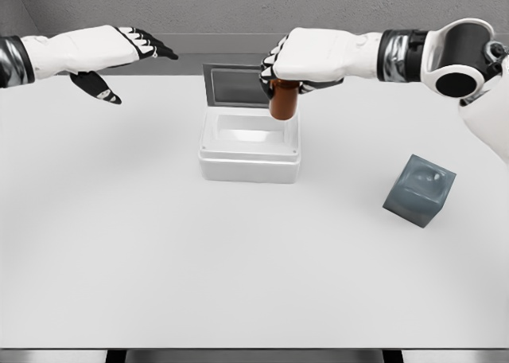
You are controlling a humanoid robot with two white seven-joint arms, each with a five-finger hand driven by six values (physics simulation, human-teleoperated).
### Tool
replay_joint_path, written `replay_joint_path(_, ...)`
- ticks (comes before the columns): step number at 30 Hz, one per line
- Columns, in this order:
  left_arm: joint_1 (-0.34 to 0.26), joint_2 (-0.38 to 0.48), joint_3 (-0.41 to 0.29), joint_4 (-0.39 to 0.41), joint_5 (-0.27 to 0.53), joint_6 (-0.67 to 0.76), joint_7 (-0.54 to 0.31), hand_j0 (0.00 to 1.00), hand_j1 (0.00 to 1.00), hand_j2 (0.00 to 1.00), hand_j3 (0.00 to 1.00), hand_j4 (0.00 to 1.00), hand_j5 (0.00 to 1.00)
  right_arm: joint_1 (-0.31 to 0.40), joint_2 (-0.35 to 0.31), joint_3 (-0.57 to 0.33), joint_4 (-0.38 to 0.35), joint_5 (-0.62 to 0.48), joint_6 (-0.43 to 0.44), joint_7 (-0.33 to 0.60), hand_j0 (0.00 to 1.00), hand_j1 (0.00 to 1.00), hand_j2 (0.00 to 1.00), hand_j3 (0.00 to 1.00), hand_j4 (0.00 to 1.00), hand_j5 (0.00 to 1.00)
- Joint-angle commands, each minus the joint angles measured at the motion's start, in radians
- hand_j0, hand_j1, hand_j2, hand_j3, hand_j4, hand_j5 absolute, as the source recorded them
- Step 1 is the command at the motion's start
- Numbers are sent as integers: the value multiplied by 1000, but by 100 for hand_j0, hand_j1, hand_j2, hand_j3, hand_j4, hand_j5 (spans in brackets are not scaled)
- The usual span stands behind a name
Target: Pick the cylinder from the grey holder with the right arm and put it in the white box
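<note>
A brown cylinder hangs upright in my right hand, whose fingers are curled around its top. It is above the right rear part of the white box, with its lower end near the rim. The box stands open at the table's middle, its grey lid raised behind it. The grey holder sits tilted on the table at the right, with nothing in it. My left hand hovers at the upper left, fingers spread, holding nothing.
The white table fills the view, with its front edge along the bottom. A grey wall runs behind the table's far edge.
</note>
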Motion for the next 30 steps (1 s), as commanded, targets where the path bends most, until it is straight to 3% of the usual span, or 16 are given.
replay_joint_path(1, 0, 1, 1, 0, 6, 2, 1, 100, 100, 100, 100, 100, 100, 0, 9, 12, 22, 0, 3, 0, 44, 44, 44, 44, 44, 44)
replay_joint_path(16, 2, 1, 3, -4, 12, 2, 1, 100, 100, 100, 100, 100, 100, 8, 27, 39, 79, 14, 3, 0, 44, 44, 44, 44, 44, 44)
replay_joint_path(18, 5, 2, 4, -8, 12, 2, 1, 100, 100, 100, 100, 100, 100, 6, 30, 38, 79, 15, 3, 0, 55, 55, 55, 55, 55, 55)
replay_joint_path(20, 5, 2, 4, -6, 12, 2, 1, 100, 100, 100, 100, 100, 100, 6, 30, 30, 79, 23, 3, 0, 91, 91, 91, 91, 91, 91)
replay_joint_path(21, 5, 2, 4, -6, 12, 2, 1, 100, 100, 100, 100, 100, 100, 6, 30, 30, 80, 23, 3, 0, 95, 95, 95, 95, 95, 95)
replay_joint_path(27, 3, 2, 1, -8, 10, 2, 1, 100, 100, 100, 100, 100, 100, 6, 33, 23, 76, 21, 3, 0, 99, 99, 99, 99, 99, 99)
replay_joint_path(29, 2, 2, 1, -6, 10, 2, 1, 100, 100, 100, 100, 100, 100, 8, 27, 23, 62, 12, 3, 0, 99, 99, 99, 99, 99, 99)
replay_joint_path(30, 3, 1, 1, -9, 10, 2, 1, 100, 100, 100, 100, 100, 100, 12, 6, 12, 19, 9, 3, 0, 99, 99, 99, 99, 99, 99)
